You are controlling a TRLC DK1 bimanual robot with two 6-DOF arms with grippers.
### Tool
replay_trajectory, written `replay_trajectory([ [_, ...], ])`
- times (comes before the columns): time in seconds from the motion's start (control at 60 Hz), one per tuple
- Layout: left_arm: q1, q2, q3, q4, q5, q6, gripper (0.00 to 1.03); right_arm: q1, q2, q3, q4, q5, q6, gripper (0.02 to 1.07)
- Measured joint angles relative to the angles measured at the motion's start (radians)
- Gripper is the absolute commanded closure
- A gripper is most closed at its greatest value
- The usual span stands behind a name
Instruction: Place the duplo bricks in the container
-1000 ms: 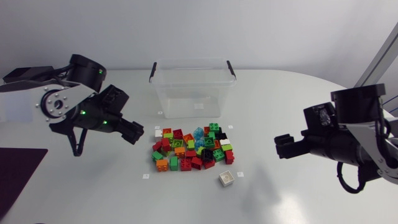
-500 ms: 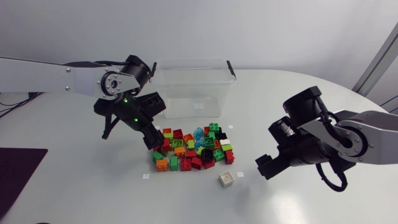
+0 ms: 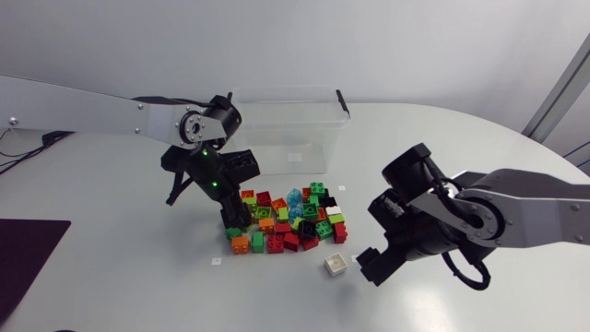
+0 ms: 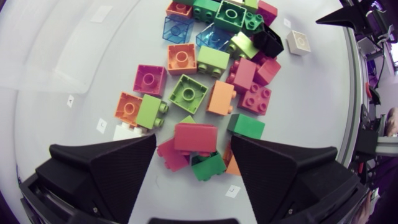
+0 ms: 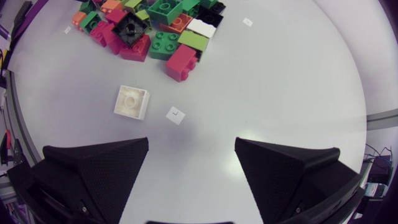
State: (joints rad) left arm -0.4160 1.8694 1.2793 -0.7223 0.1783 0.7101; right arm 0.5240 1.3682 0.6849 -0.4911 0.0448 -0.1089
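Observation:
A heap of coloured duplo bricks lies on the white table in front of the clear container, which stands with no lid at the back. My left gripper hangs over the heap's left end. In the left wrist view it is open, with a red brick between its fingers and a gap on each side. A lone white brick sits apart at the heap's front right. My right gripper is just right of it and open, with the white brick ahead of one finger.
A dark mat lies at the table's front left edge. Small white tags are stuck to the table around the heap. The container has black latches on its rim.
My left arm swung in from the left and came down over the heap's left end, its fingers narrowing a little. My right arm moved left and forward to beside the white brick.

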Motion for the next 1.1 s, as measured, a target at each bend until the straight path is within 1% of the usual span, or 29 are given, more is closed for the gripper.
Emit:
replay_trajectory([
  [0.033,0.002,0.003,0.005,-0.007,0.010,0.008,0.45,0.011,0.012,0.005,0.000,0.000,0.006,0.07],
  [0.083,0.005,0.005,0.007,-0.010,0.028,0.019,0.47,0.028,0.029,0.016,0.000,0.000,0.011,0.07],
  [0.1,0.006,0.005,0.007,-0.012,0.031,0.023,0.50,0.034,0.034,0.019,0.000,0.000,0.013,0.07],
  [0.133,0.006,0.005,0.008,-0.017,0.032,0.028,0.50,0.044,0.042,0.026,0.000,0.000,0.017,0.07],
  [0.167,0.006,0.007,0.010,-0.024,0.035,0.033,0.55,0.056,0.050,0.035,-0.003,0.000,0.024,0.07],
  [0.2,0.008,0.008,0.012,-0.033,0.040,0.037,0.57,0.068,0.056,0.042,-0.005,0.000,0.029,0.07],
  [0.233,0.007,0.010,0.014,-0.042,0.049,0.048,0.61,0.079,0.063,0.051,-0.008,0.000,0.035,0.07],
  [0.467,0.007,0.013,0.018,-0.056,0.053,0.073,0.62,0.116,0.109,0.096,-0.023,-0.001,0.063,0.07],
  [0.517,0.007,0.013,0.024,-0.063,0.053,0.076,0.64,0.120,0.117,0.099,-0.023,-0.005,0.073,0.07],
  [1.1,0.008,0.014,0.039,-0.065,0.053,0.076,0.64,0.151,0.156,0.114,-0.024,-0.007,0.084,0.07],
])
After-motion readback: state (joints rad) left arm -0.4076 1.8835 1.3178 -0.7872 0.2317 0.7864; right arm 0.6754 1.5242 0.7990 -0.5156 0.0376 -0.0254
